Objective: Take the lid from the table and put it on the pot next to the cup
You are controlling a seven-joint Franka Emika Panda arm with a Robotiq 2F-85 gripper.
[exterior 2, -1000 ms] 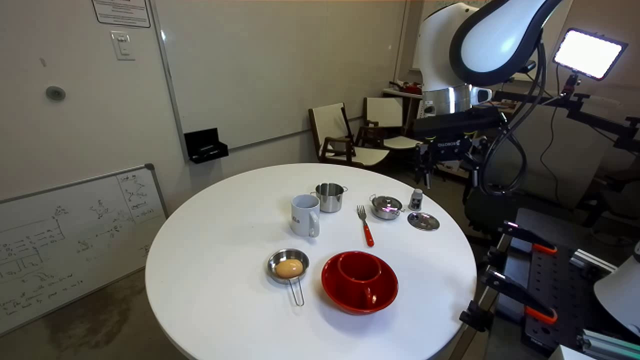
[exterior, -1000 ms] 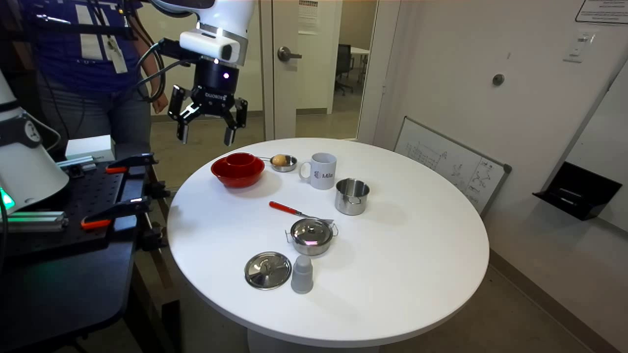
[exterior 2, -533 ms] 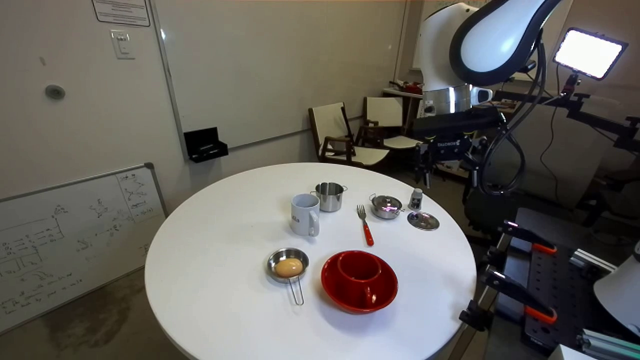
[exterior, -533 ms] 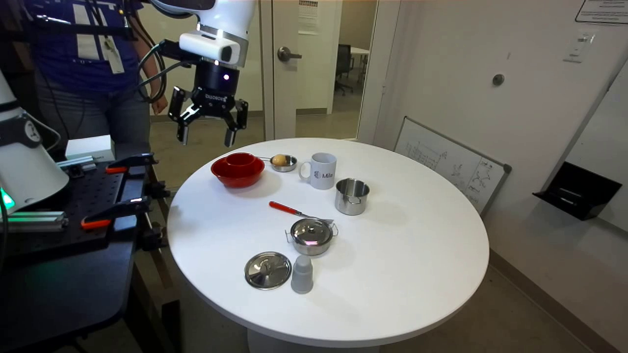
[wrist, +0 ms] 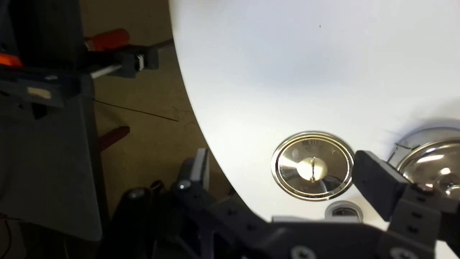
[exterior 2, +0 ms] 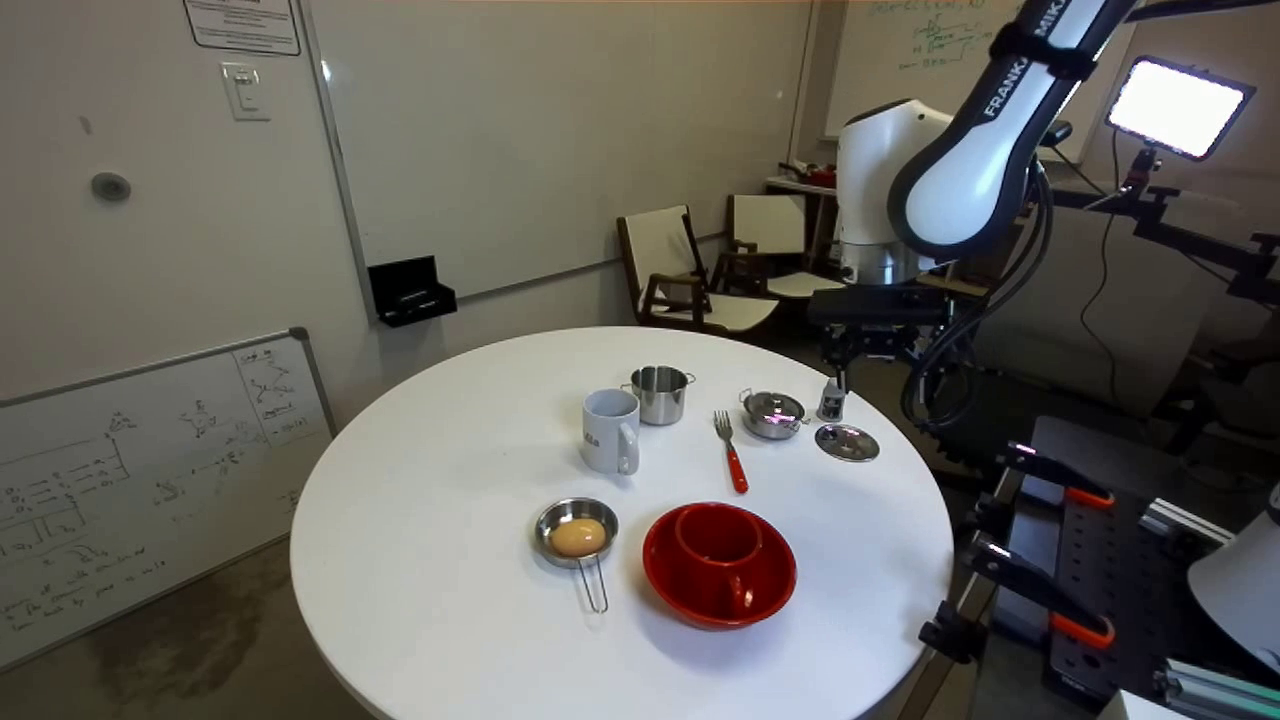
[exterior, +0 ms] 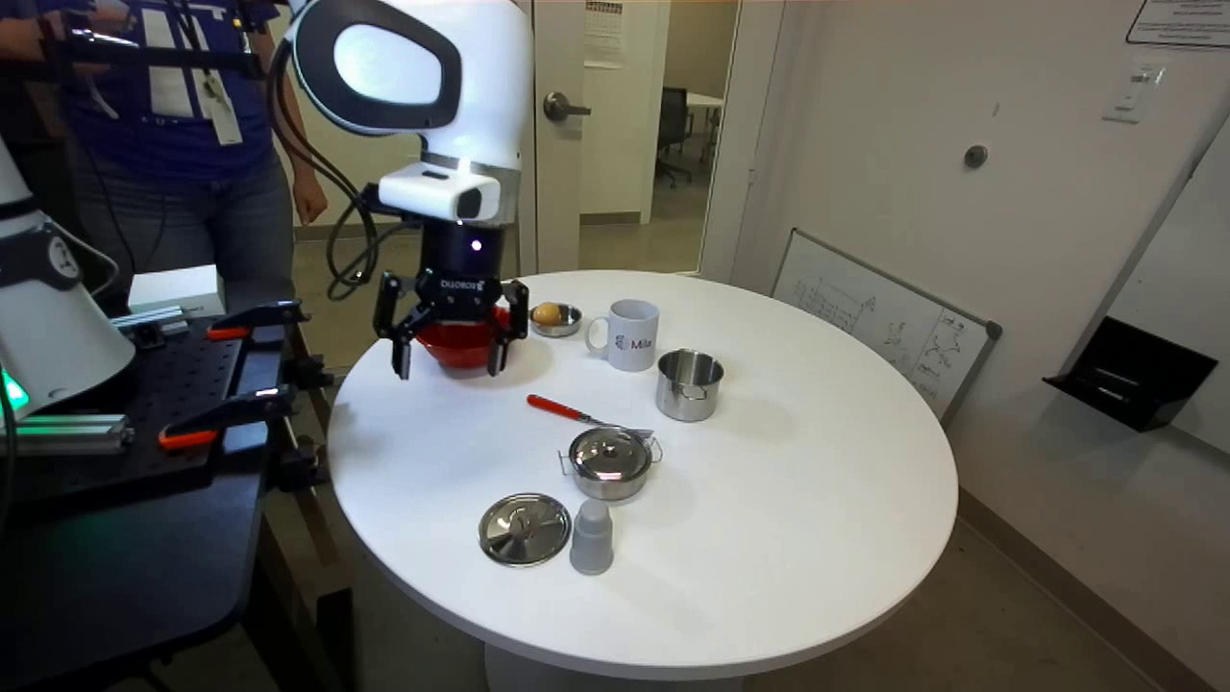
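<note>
Lid (flat) below end effector

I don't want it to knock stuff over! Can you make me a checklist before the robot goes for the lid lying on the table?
1. Gripper open, holding nothing: ok.
2. Loose lid flat on the table: ok.
3. Gripper down at the lid's handle: not ok, it hangs higher up.
4. Lots of room around the lid: not ok, a little grey container stands close beside it.
5. Small pot beside the cup open on top: ok.
6. Lid fits that pot: cannot tell.
</note>
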